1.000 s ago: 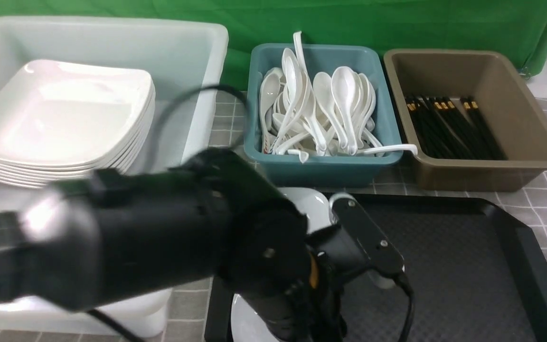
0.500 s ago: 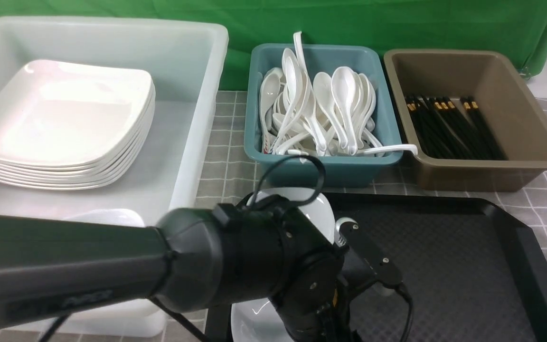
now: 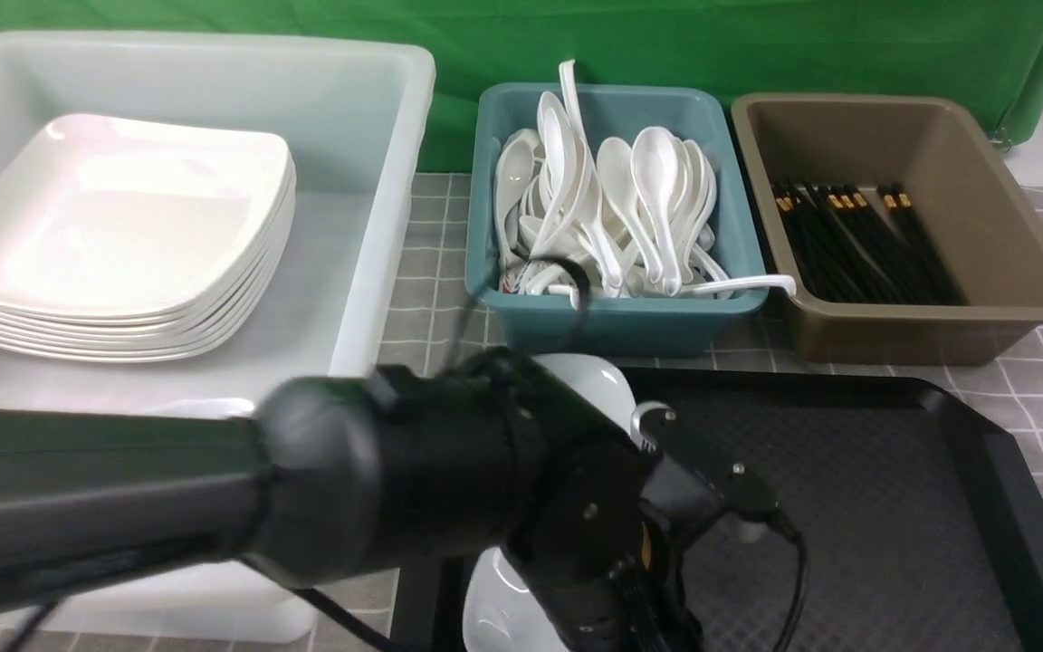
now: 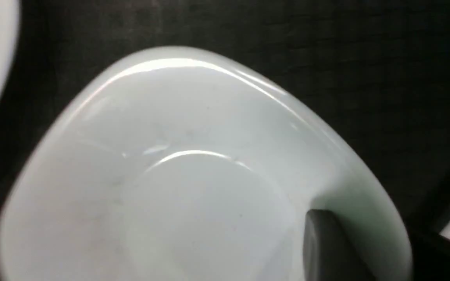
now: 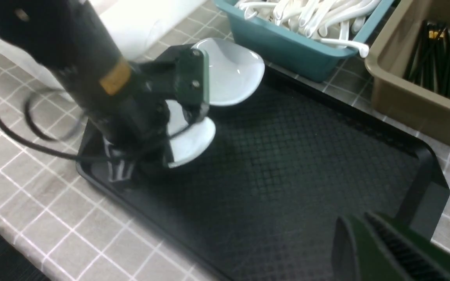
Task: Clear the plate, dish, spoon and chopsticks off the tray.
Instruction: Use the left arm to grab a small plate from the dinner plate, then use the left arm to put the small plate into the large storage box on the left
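The black tray holds two small white dishes. One dish sits at the tray's far left corner and also shows in the right wrist view. My left gripper is closing on the rim of the other dish, at the tray's near left; it also shows in the front view. One finger lies inside the dish; the other is hidden. My right gripper is shut and empty above the tray's right side. No large plate, spoon or chopsticks show on the tray.
A white tub at back left holds a stack of large square plates. A teal tub holds spoons. A brown tub holds black chopsticks. The grey checked cloth surrounds the tray.
My left arm has come down lower over the tray's near left corner. The dish under it has shifted slightly right.
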`<state>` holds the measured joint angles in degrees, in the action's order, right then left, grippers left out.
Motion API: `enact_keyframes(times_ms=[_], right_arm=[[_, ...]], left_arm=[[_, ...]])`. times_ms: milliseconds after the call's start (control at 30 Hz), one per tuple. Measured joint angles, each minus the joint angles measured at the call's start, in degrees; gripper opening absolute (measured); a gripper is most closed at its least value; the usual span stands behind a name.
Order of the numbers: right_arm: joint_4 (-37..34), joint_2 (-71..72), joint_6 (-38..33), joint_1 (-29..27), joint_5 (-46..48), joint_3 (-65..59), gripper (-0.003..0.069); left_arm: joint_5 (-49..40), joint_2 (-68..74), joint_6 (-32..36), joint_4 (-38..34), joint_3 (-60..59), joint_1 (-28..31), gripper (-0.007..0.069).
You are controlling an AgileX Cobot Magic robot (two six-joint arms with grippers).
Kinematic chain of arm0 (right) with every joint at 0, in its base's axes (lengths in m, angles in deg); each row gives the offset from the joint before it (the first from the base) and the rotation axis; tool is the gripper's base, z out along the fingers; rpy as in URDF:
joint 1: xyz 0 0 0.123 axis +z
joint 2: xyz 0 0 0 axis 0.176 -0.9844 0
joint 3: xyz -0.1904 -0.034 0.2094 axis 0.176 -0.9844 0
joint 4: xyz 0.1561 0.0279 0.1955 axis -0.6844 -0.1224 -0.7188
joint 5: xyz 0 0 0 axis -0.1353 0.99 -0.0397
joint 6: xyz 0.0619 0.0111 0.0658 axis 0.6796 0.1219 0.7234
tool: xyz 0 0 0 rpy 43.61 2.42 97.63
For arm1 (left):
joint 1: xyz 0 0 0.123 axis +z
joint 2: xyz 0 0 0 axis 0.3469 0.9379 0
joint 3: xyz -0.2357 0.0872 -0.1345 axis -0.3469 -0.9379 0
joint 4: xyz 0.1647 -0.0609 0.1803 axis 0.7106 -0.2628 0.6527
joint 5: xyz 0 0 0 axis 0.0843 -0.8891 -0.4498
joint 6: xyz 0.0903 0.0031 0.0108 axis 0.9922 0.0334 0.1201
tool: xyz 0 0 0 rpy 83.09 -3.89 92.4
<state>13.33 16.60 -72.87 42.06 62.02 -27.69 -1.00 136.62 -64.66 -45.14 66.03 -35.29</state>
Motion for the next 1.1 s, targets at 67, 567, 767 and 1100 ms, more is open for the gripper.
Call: enact_keyframes(times_ms=[67, 567, 767, 1100], right_arm=[[0.0, 0.0, 0.0, 0.0, 0.0, 0.0, 0.0057], [-0.3, -1.0, 1.6, 0.0, -16.8, 0.0, 0.0059], [-1.1, -6.6, 1.6, 0.0, -20.3, 0.0, 0.0059], [-6.1, -13.0, -3.3, 0.0, -20.3, 0.0, 0.0059]], left_arm=[[-1.1, -4.4, -0.4, -0.8, 0.0, 0.0, 0.006], [-12.5, -31.6, -4.7, 6.8, -0.1, 0.0, 0.0031], [-23.8, -35.6, -10.5, 29.0, -0.1, 6.4, 0.0031], [-14.8, -31.1, -5.4, 28.9, -8.2, 27.4, 0.0031]])
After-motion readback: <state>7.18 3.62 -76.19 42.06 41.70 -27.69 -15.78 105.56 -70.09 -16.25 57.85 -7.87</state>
